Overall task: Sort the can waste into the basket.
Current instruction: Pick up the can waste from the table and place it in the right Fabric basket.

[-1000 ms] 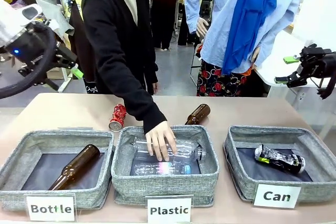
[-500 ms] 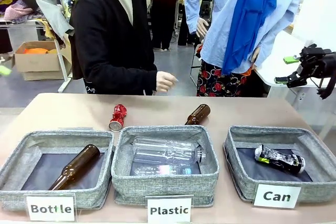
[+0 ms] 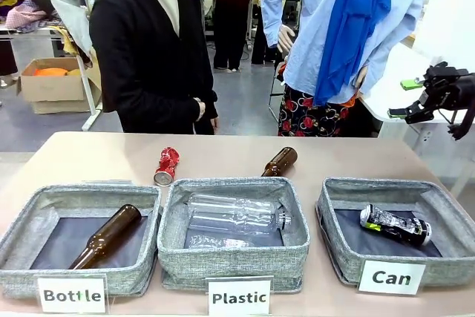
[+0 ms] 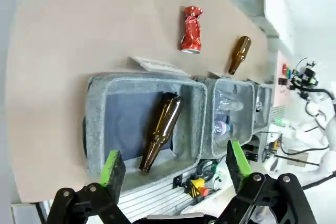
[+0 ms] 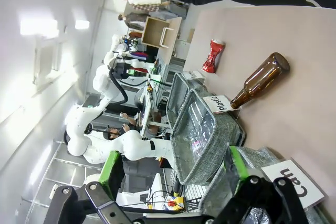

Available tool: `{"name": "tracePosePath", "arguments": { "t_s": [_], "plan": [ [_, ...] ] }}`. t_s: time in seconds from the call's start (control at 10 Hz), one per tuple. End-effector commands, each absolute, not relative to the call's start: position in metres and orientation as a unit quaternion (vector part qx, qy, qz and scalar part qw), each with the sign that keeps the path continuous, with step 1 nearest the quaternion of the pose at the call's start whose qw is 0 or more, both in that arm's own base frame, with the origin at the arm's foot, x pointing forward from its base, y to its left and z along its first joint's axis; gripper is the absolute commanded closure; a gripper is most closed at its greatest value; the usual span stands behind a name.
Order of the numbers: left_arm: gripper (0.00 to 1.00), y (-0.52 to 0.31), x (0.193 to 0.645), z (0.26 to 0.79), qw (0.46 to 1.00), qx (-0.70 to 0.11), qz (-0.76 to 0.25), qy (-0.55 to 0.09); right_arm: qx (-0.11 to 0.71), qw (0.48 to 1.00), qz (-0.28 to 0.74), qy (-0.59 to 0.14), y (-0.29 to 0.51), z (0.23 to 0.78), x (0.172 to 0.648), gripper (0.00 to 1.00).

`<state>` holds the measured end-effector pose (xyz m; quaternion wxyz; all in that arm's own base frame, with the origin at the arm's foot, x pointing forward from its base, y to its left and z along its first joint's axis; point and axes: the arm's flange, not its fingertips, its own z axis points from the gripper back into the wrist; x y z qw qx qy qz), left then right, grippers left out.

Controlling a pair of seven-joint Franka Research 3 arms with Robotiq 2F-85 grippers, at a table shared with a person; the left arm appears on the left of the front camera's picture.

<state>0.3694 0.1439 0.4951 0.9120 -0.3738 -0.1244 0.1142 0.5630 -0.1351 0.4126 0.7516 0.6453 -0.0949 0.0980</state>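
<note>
The left gripper point(image 4: 174, 161) is spread, empty. The red can point(image 3: 166, 166), lying on the table point(image 3: 89, 154), is judged light, thin-walled, slippery; its crushed waist should be pinched. The dark can point(image 3: 395, 225) lies in the basket point(image 3: 327, 209). The right gripper point(image 3: 404, 99) is likewise spread.

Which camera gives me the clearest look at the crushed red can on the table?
The left wrist view: the red can lies full length on the bare table, its crumpled waist and silver rim plain to see. The front view shows the can foreshortened, rim toward the camera. The right wrist view has it small and far off.
</note>
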Motion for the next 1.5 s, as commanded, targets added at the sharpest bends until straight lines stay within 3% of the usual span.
{"name": "tracePosePath", "arguments": {
  "t_s": [0.0,0.3,0.7,1.3,1.4],
  "plan": [
    [0.00,0.095,0.384,0.520,0.928,-0.329,0.101,-0.142,0.647,0.749,0.107,-0.096,-0.136,0.415,0.564,0.00],
    [0.00,-0.005,0.432,0.538,0.957,-0.257,0.038,-0.132,0.647,0.749,0.107,-0.096,-0.136,0.415,0.564,0.00],
    [0.00,-0.114,0.484,0.506,0.974,-0.178,0.026,-0.141,0.647,0.749,0.107,-0.096,-0.136,0.415,0.564,0.00],
    [0.00,-0.130,0.488,0.492,0.973,-0.183,0.012,-0.140,0.647,0.749,0.107,-0.096,-0.136,0.415,0.564,0.00],
    [0.00,-0.139,0.486,0.497,0.973,-0.155,0.021,-0.170,0.647,0.749,0.107,-0.096,-0.136,0.415,0.564,0.00]
  ]
}}
